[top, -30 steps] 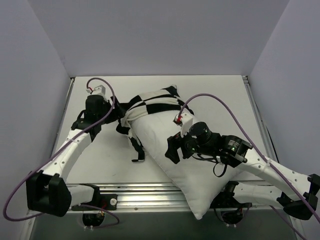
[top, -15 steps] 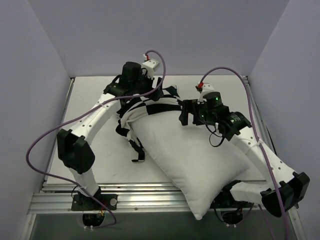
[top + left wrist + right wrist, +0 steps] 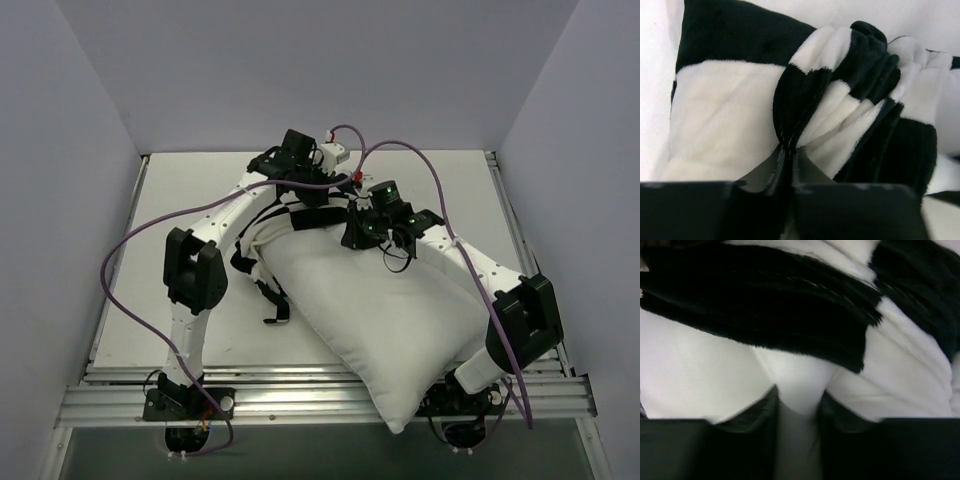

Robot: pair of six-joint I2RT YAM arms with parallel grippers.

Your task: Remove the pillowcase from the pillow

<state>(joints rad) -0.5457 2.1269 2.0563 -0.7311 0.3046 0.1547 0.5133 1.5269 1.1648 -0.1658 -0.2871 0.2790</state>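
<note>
B&W pillowcase in L end effector

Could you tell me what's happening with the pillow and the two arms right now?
Both arms are working at the far end of the pillow. The left end effector is pinched shut on a fold of the checkered pillowcase, which is bunched up at that end. The right end effector grips the white pillow just below the case's edge. Most of the pillow is already bare.
</note>
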